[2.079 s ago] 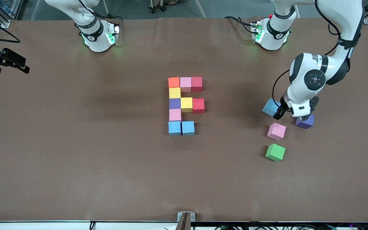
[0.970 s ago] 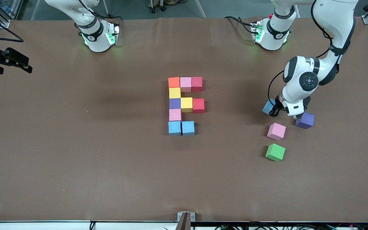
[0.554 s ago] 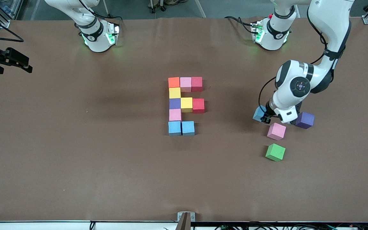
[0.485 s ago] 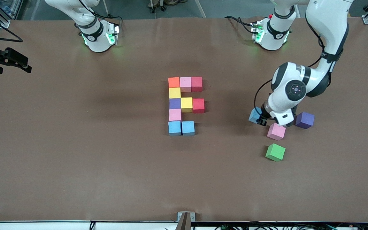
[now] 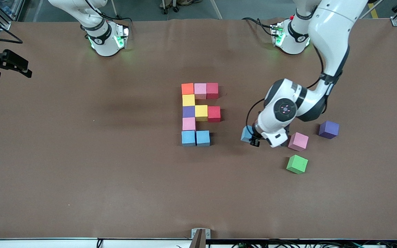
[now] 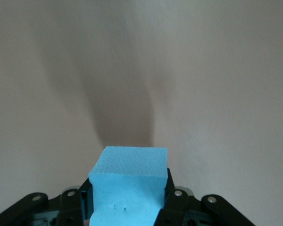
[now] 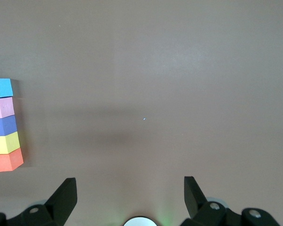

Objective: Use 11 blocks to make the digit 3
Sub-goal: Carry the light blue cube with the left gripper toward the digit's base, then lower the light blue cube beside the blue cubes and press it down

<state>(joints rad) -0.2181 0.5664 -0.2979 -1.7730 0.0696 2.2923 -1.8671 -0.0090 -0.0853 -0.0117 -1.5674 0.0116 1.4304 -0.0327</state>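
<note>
Over the bare table (image 5: 115, 179) between the loose cubes and the unfinished digit 3 (image 5: 200, 113), the left gripper (image 5: 252, 136) now carries a light blue block (image 5: 246, 133). Two seconds ago this block was up near the purple cube (image 5: 328, 130) at the left arm's end; since then the arm has swung it past the pink cube (image 5: 298, 141) toward the middle. In the left wrist view the fingers (image 6: 175, 200) press on both sides of the block (image 6: 128, 186), so the hold looks firm.

I judge that this is the last piece: the figure has ten cubes, and its bottom bar, two blue blocks (image 5: 195, 138), still lacks the third one, on the side toward the left arm.

The right gripper (image 5: 3, 63) waits at the right arm's end, over the table edge; its fingers (image 7: 63, 197) stand wide apart and empty.

The carried block is partly covered by the wrist in the front view, so its height above the table is hard to judge. The green cube (image 5: 297, 164) lies apart, nearest the front camera.
</note>
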